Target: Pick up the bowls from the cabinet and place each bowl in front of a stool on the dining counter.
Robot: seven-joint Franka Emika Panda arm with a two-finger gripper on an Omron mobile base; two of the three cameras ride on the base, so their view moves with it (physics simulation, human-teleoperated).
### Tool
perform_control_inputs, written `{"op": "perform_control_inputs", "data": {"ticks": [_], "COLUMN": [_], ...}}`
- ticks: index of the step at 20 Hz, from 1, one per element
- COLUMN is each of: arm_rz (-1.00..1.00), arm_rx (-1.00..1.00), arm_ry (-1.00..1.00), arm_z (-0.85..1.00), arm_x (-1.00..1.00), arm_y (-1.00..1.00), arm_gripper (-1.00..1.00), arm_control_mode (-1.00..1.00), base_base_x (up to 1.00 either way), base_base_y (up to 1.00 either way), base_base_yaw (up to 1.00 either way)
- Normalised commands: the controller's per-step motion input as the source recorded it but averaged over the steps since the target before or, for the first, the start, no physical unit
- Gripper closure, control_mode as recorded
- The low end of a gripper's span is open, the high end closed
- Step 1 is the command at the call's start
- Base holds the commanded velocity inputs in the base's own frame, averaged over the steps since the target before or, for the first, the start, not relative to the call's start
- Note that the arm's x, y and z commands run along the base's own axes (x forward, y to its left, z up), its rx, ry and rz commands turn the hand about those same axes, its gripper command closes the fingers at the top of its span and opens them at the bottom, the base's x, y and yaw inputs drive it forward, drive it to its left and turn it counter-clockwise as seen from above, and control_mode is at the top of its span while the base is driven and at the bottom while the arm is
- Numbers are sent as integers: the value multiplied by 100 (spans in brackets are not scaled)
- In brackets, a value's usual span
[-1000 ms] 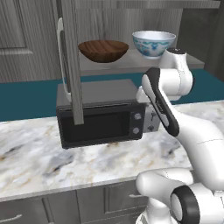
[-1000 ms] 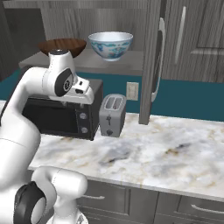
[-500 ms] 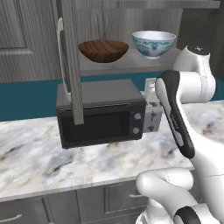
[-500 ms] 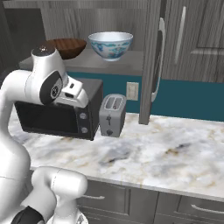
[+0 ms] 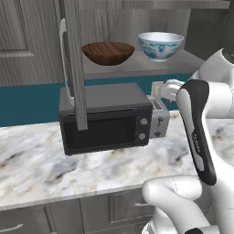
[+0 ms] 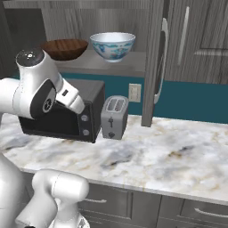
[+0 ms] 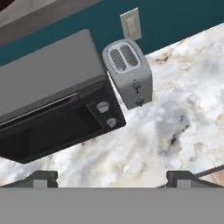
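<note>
The gripper (image 7: 111, 177) hangs above the bench (image 7: 183, 109) with its two dark fingertips (image 7: 40, 176) spread wide apart and nothing between them. The bench is a slab of white-grey veined marble with brownish flecks, set on grey drawer fronts (image 6: 187, 209) with slim pale handles.

Farther back on the bench stands a boxy dark microwave (image 5: 106, 119) with a glass door and two round knobs; no writing on it can be read. Just beside it, on its knob side, is a small grey toaster (image 6: 114, 116) with rounded corners, two slots on top and a side lever. Behind the toaster a pale wall socket (image 6: 134, 92) sits on the teal wall.

Above these, the cabinet (image 6: 153, 62) of grey wood grain has its tall door swung open, a long pale handle running down it. On its grey inner shelf (image 5: 137, 68) rest both bowls, side by side and a little apart, both upright: a wide, shallow dark-brown wooden bowl (image 5: 108, 53) and a deeper white bowl (image 5: 160, 45) with a blue floral pattern. From these angles I cannot tell whether either bowl holds anything.
</note>
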Motion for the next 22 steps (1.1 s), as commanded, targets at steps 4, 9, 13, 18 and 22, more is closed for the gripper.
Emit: {"op": "perform_control_inputs", "data": {"ticks": [4,9,13,18,22], "arm_rz": [-24,-25,-19,-15,-7], "arm_rx": [17,14,13,15,17], "arm_ry": [-13,-11,-8,-5,-4], "arm_z": [30,27,23,29,28], "arm_x": [-11,-1,0,0,0], "arm_y": [-5,0,-2,-9,-35], "arm_gripper": [-100,-100,-100,-100,-100], "arm_control_mode": [-100,-100,-100,-100,-100], "base_base_x": [0,0,0,0,0], "base_base_y": [0,0,0,0,0], "base_base_yaw": [0,0,0,0,0]}}
